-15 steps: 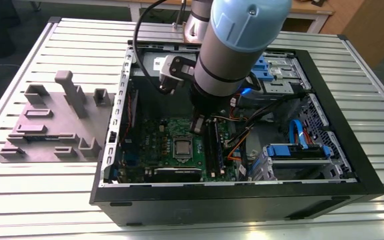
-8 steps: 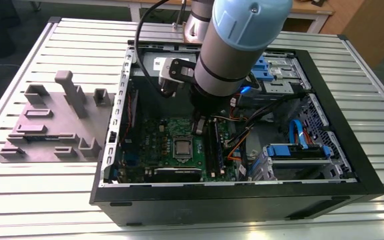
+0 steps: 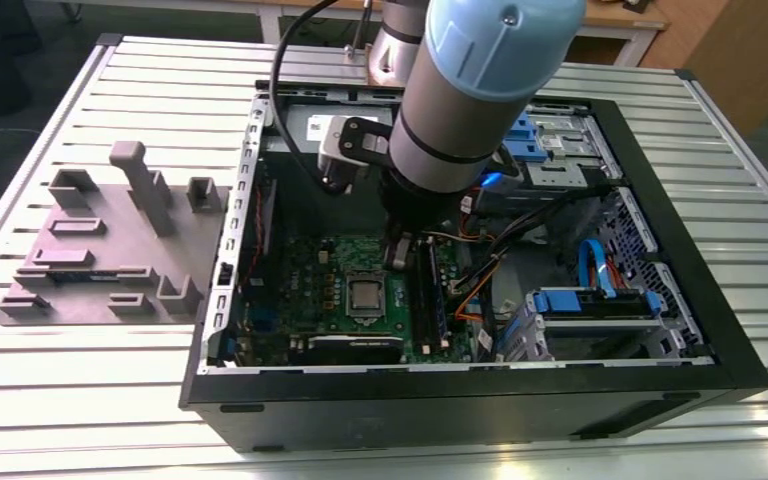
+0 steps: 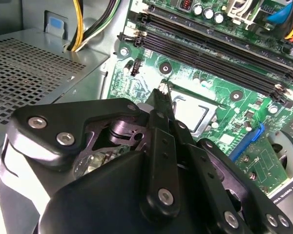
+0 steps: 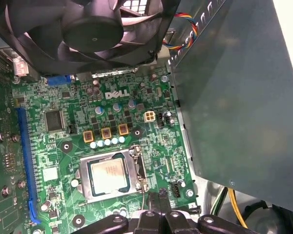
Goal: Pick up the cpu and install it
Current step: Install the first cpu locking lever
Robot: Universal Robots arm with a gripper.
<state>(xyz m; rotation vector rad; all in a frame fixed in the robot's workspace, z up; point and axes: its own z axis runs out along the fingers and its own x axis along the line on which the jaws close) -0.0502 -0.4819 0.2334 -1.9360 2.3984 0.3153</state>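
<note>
first wrist view: flat square silvery cpu (image 5: 109, 172).

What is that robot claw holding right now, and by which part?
Nothing. The black gripper has its fingertips shut together with nothing between them, above the green motherboard. The small silver-grey square cpu lies in its metal-framed socket, apart from the fingers.

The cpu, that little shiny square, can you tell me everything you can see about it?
The cpu is a small flat square with a pale silvery metal top that looks a little warm-toned under the light. It lies flat in the socket, with the metal frame around its edges, on the green motherboard. In the exterior view it shows as a pale square in the middle of the board inside the open computer case. The end effector is just beside the socket and is not holding it.
</note>
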